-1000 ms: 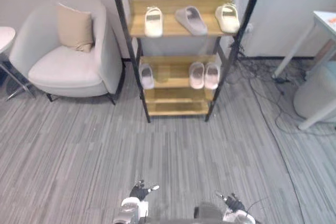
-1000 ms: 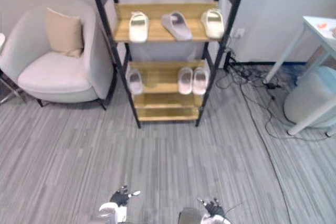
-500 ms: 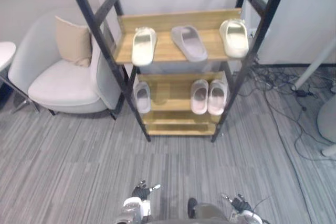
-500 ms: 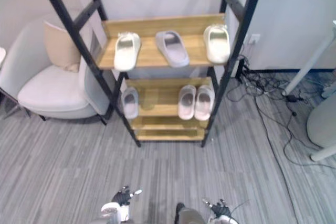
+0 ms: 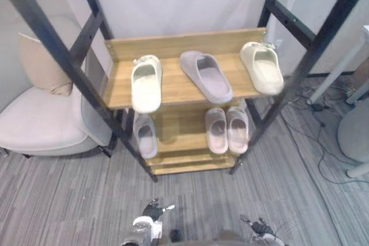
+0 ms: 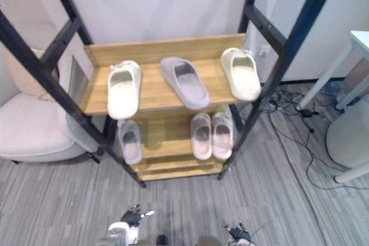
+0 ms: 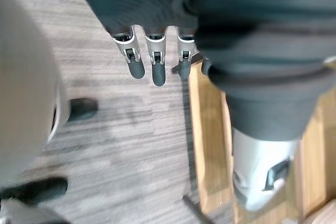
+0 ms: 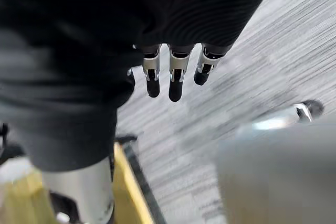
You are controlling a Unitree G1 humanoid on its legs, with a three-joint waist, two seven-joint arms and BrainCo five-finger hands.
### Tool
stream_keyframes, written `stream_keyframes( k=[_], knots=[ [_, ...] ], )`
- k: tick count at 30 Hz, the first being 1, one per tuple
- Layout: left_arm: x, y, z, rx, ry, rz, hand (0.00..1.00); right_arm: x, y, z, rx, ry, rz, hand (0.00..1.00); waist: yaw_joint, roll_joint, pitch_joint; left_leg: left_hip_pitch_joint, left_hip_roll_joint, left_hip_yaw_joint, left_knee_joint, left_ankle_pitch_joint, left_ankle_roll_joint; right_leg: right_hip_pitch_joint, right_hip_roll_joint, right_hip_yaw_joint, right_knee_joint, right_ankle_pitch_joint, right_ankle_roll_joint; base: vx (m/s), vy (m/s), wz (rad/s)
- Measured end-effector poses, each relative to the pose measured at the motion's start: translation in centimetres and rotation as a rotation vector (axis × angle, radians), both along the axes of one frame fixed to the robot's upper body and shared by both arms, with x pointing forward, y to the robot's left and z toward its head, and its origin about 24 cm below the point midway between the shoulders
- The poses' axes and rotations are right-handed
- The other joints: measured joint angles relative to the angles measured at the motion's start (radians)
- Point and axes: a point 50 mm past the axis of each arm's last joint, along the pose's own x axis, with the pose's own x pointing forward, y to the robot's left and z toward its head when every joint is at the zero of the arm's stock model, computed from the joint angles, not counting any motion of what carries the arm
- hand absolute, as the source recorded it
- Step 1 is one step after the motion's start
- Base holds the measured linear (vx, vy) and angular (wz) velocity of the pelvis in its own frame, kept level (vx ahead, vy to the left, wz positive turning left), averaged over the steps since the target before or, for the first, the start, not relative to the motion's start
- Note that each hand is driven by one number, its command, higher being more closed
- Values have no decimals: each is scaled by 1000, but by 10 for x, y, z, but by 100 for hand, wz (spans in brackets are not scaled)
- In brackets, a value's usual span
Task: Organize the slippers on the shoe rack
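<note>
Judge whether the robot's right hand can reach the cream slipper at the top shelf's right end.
Probably yes: the right hand hangs open and empty, and the cream slipper lies unobstructed on the top shelf, beside the rack post.

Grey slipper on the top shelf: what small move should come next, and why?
Probably raise the right hand toward the grey slipper: it lies between the left cream slipper and the right cream slipper, and that hand is open, empty.

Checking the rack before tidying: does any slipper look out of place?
Yes. On the upper shelf, a grey slipper lies askew between two separated cream slippers. A second grey slipper sits alone on the lower shelf, left of the neat pink pair.
</note>
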Motion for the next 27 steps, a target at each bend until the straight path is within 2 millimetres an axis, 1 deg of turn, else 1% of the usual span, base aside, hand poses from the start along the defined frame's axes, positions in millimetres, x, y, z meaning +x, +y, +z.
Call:
stream_keyframes(
  k=[2, 3, 4, 5, 6, 8, 9, 11, 14, 17, 18, 19, 21, 22, 24, 27],
  knots=[
    [-1, 4, 0, 12, 4, -9, 0, 2, -1, 1, -5, -6, 8, 0, -2, 11, -4, 2, 22, -34, 3, 0, 0, -23, -1, -19, -50, -1, -4, 229, -98, 39],
    [-1, 7, 0, 29, 7, -31, 0, 0, -3, 1, -9, -3, 7, 0, -3, 11, -4, 6, 34, -60, 12, 0, 0, -25, -4, -19, -143, 18, -1, 295, -192, 64],
    [-4, 11, -1, 42, 15, -37, 0, -2, -3, 0, -9, 4, 5, 0, -4, -8, -11, 7, 28, -77, 25, -9, -17, -19, -14, -8, -302, 123, -11, 300, -208, 57],
    [-6, 14, -1, 49, 21, -37, 0, -4, -2, -1, -6, 8, 4, 0, -4, -26, -17, 8, 16, -87, 26, -17, -30, -16, -23, 7, -355, 204, -22, 251, -180, 51],
    [-8, 12, -3, 47, 33, -38, 0, -6, -10, 0, -25, 16, -11, 0, -7, 10, -26, 10, 41, -118, 28, -40, -63, -12, 4, -2, -350, 213, -22, 206, -134, 27],
    [-11, 6, -4, 30, 47, -32, 0, -8, -20, 2, -47, 19, -32, 0, -6, 24, -30, 9, 59, -121, 31, -39, -64, 11, 19, -7, -389, 214, -24, 224, -142, 4],
    [-11, 2, -5, 18, 46, -22, 0, -9, -23, 2, -53, 24, -40, 0, -6, 39, -33, 17, 72, -121, 39, -39, -64, 40, 35, -8, -431, 225, -39, 185, -124, -18],
    [-15, 2, -6, 16, 59, -17, 0, -18, -27, 0, -59, 53, -45, 0, -9, 39, -34, 35, 82, -134, 48, -37, -67, 90, 49, -7, -476, 232, -45, 142, -95, -16],
    [-14, 2, -6, 14, 57, -19, 0, -24, -31, 0, -69, 69, -50, 0, -14, 36, -35, 37, 83, -143, 48, -37, -68, 108, 54, -4, -518, 249, -41, 60, -15, -6],
    [-13, 5, -6, 12, 59, 6, 0, -26, -30, 0, -66, 74, -51, 0, -18, 34, -35, 22, 71, -151, 48, -34, -72, 122, 50, -5, -588, 293, -28, 8, 40, 2],
    [-13, 7, -6, 16, 59, 15, 0, -26, -29, -1, -62, 76, -51, 0, -21, 25, -30, 19, 63, -166, 48, -34, -72, 132, 44, -5, -617, 312, -23, -5, 61, 6],
    [-13, 9, -5, 19, 58, 16, 0, -26, -29, -1, -61, 75, -51, 0, -21, 22, -28, 18, 61, -171, 48, -34, -72, 137, 42, -6, -626, 319, -20, -27, 96, 9],
    [-14, 15, -5, 34, 61, 16, 0, -23, -27, -1, -59, 67, -49, 0, -24, 8, -30, 12, 43, -177, 48, -34, -72, 157, 26, -9, -672, 349, -8, -38, 93, 11],
    [-15, 15, -5, 36, 62, 16, 0, -22, -27, -1, -58, 65, -49, 0, -24, 5, -32, 5, 40, -179, 49, -34, -72, 158, 23, -9, -677, 353, -7, -49, 79, 7],
    [-17, 19, -6, 48, 68, 17, 0, -16, -20, -1, -48, 49, -43, 0, -24, -5, -33, -2, 26, -188, 49, -34, -72, 159, 10, -11, -704, 377, -2, -70, 76, 7],
    [-20, 23, -6, 65, 75, 6, 0, -11, -15, -1, -51, 41, -23, 0, -24, -8, -32, -13, 21, -195, 47, -34, -71, 159, 6, -19, -725, 403, -1, -104, 40, 9]
  ],
)
